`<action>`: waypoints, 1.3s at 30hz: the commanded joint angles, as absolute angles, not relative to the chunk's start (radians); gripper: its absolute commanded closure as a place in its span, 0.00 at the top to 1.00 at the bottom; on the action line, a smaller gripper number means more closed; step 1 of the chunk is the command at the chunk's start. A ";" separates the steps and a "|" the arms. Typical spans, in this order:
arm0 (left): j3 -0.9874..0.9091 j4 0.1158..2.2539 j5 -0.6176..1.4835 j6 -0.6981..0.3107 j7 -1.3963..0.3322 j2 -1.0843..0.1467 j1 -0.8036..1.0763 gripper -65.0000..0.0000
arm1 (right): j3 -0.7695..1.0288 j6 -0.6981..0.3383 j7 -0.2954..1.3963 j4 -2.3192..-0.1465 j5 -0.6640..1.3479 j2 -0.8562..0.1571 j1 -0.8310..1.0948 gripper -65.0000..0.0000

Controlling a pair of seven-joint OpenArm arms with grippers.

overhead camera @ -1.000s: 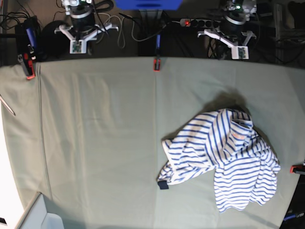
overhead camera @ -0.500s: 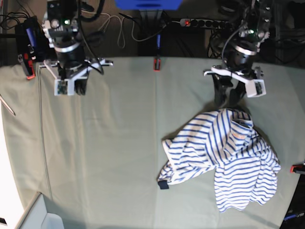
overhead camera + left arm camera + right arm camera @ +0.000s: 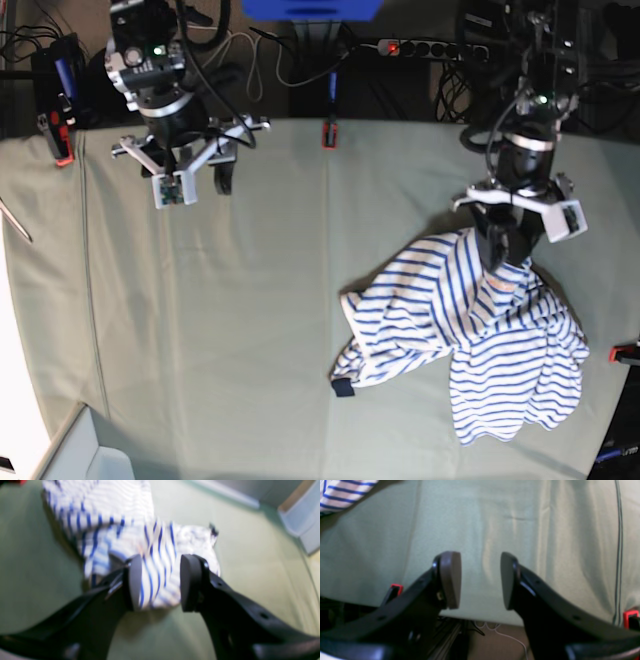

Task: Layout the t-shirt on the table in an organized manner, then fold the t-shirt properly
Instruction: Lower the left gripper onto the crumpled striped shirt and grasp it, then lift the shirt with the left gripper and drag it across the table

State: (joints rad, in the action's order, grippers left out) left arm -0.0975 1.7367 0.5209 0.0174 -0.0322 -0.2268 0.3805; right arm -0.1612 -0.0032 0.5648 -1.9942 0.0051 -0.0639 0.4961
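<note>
The t-shirt [image 3: 470,340], white with thin blue stripes, lies crumpled on the right half of the table [image 3: 220,320]. Its navy cuff [image 3: 343,388] points toward the front, and an orange mark [image 3: 500,285] shows near the collar. My left gripper [image 3: 507,252] hangs over the shirt's far edge. In the left wrist view the left gripper [image 3: 160,580] is open, with striped fabric [image 3: 155,555] seen between the fingers; contact is unclear. My right gripper [image 3: 200,170] is at the far left, and the right gripper [image 3: 480,580] stands open over bare cloth. A shirt corner [image 3: 340,492] shows far off.
Red clamps [image 3: 328,135] [image 3: 62,150] [image 3: 625,352] pin the cloth at the table's edges. A power strip [image 3: 430,47] and cables lie behind the far edge. A pale box [image 3: 85,450] sits at the front left corner, and the same box [image 3: 302,525] shows in the left wrist view.
Both arms came forward from behind the table. The left arm has reached the shirt's far edge, the right arm moved mostly forward. Both grippers have opened.
</note>
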 commanded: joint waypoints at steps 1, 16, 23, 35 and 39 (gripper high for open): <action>-0.101 1.751 0.516 0.012 -0.010 -0.229 0.375 0.39 | -0.163 -0.007 0.545 -2.009 0.004 -0.064 0.498 0.42; -0.108 1.554 0.518 0.013 -0.008 -0.229 0.243 0.39 | -0.156 -0.007 0.550 -2.008 0.004 -0.065 0.499 0.42; -0.114 1.483 0.519 0.013 -0.008 -0.229 0.197 0.38 | -0.156 -0.007 0.550 -2.008 0.004 -0.065 0.503 0.42; -0.177 1.397 0.519 0.013 -0.008 -0.209 0.142 0.39 | -0.154 -0.007 0.550 -1.988 0.002 -0.065 0.503 0.42; -0.176 1.385 0.519 0.013 -0.008 -0.206 0.110 0.38 | -0.154 -0.007 0.550 -1.988 0.002 -0.065 0.501 0.42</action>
State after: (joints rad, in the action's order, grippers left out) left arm -0.1741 1.3682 0.5182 0.0212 -0.0395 -0.1989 0.1242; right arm -0.1555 -0.0032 0.5732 -1.9724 0.0048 -0.0639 0.5018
